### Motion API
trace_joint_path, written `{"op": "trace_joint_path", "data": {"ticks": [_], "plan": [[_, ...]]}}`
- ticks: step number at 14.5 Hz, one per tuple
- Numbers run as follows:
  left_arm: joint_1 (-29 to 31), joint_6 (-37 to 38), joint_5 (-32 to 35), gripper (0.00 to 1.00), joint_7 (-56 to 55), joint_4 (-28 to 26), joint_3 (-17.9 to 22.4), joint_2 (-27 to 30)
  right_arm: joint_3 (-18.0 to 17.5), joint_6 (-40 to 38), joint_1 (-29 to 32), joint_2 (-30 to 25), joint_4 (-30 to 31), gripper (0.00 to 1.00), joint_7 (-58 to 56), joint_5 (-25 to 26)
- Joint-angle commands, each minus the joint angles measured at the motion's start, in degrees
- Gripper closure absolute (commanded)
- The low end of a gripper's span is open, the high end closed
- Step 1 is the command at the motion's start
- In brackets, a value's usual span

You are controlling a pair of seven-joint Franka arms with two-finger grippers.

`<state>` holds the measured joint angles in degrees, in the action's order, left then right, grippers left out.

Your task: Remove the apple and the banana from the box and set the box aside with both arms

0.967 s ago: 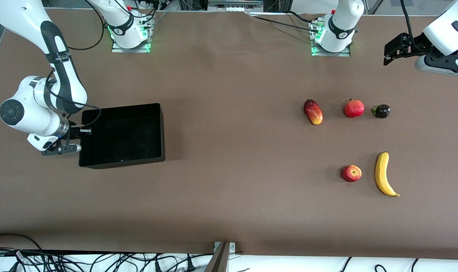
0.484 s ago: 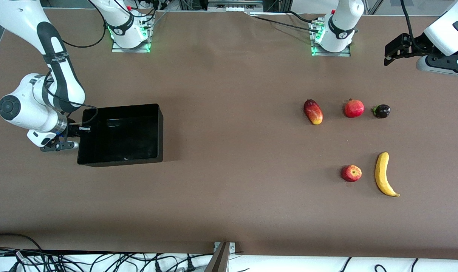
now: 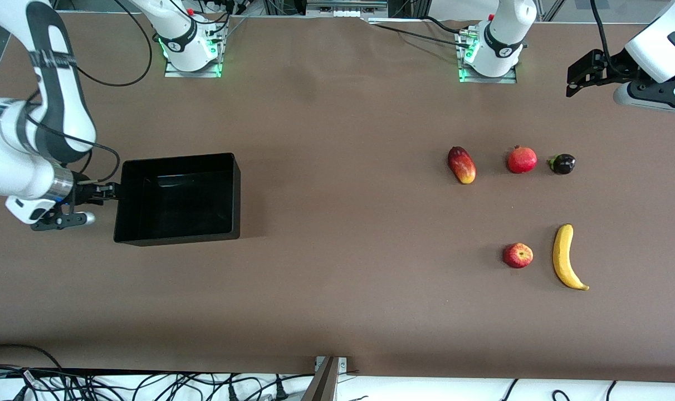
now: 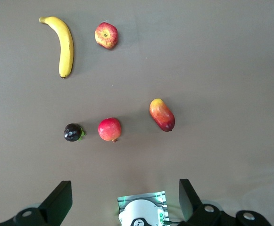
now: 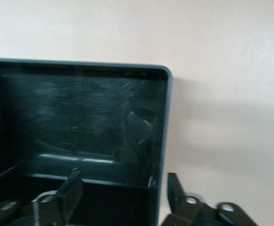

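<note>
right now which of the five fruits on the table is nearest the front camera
The banana: its curved tip lies lower in the front view than anything else. The apple sits beside it; the other three fruits lie in a row farther from the camera.

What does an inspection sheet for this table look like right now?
Surface: brown table, flat.
Job's things: black box at the right arm's end; apple beside banana at the left arm's end.
Clutter: oblong red-yellow fruit, round red fruit, dark purple fruit, farther from the front camera than the apple.
Grippers: right tool open, lifted clear above the box wall; left tool open, waiting high over the table.
Cables: bundles along the near edge.
Surroundings: two more white robot arms at the far edge, a metal bracket at the near edge.
</note>
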<state>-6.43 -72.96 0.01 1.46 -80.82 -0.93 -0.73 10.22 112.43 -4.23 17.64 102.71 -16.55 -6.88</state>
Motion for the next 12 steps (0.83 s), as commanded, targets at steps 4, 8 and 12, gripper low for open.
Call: {"op": "trace_joint_path", "data": {"ticks": [4, 8, 12], "plan": [[0.4, 0.5, 0.0, 0.0, -0.4, -0.3, -0.3, 0.3, -0.4, -11.1, -2.2, -13.2, -1.8, 0.0, 3.4, 2.0], [0.4, 0.5, 0.0, 0.0, -0.4, -0.2, -0.3, 0.3, -3.9, -19.4, -2.4, -20.9, -1.6, 0.0, 12.4, 5.1], [0.4, 0.4, 0.0, 0.0, -0.6, -0.2, -0.3, 0.3, -5.1, -20.2, -2.4, -21.0, -3.7, 0.0, 12.9, 6.4]]}}
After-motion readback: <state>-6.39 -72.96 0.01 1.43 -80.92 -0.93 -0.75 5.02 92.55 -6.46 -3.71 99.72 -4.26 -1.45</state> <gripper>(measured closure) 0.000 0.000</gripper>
